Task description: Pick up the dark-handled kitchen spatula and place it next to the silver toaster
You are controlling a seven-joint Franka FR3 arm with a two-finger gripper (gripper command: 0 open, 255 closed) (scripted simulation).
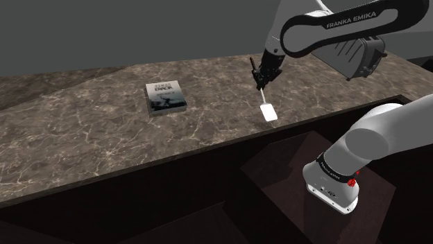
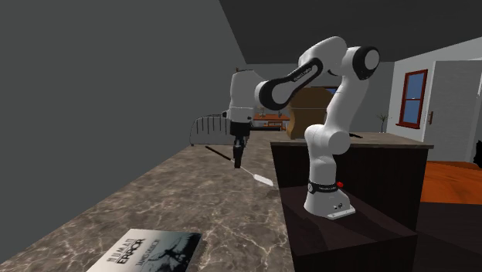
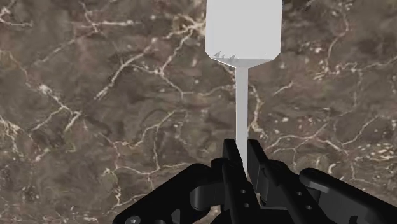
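My gripper (image 1: pixel 262 77) (image 2: pixel 239 148) (image 3: pixel 242 159) is shut on the spatula (image 1: pixel 267 111), clasping its thin shaft. The white blade (image 3: pixel 245 28) slants down toward the marble counter (image 1: pixel 83 118). The dark handle end (image 1: pixel 252 64) sticks up behind the fingers (image 3: pixel 229 162). I cannot tell whether the blade touches the counter. The grey toaster (image 1: pixel 364 59) (image 2: pixel 207 128) stands farther along the counter, beyond the gripper and partly hidden by the arm in the shoulder view. In the second exterior view the spatula's blade (image 2: pixel 263 179) hangs near the counter's edge.
A book (image 1: pixel 165 97) (image 2: pixel 147 251) lies flat on the counter, to the shoulder view's left of the gripper. The counter's front edge drops to a dark lower level where the arm's base (image 1: pixel 333 187) (image 2: pixel 328 202) stands. A grey wall runs behind the counter.
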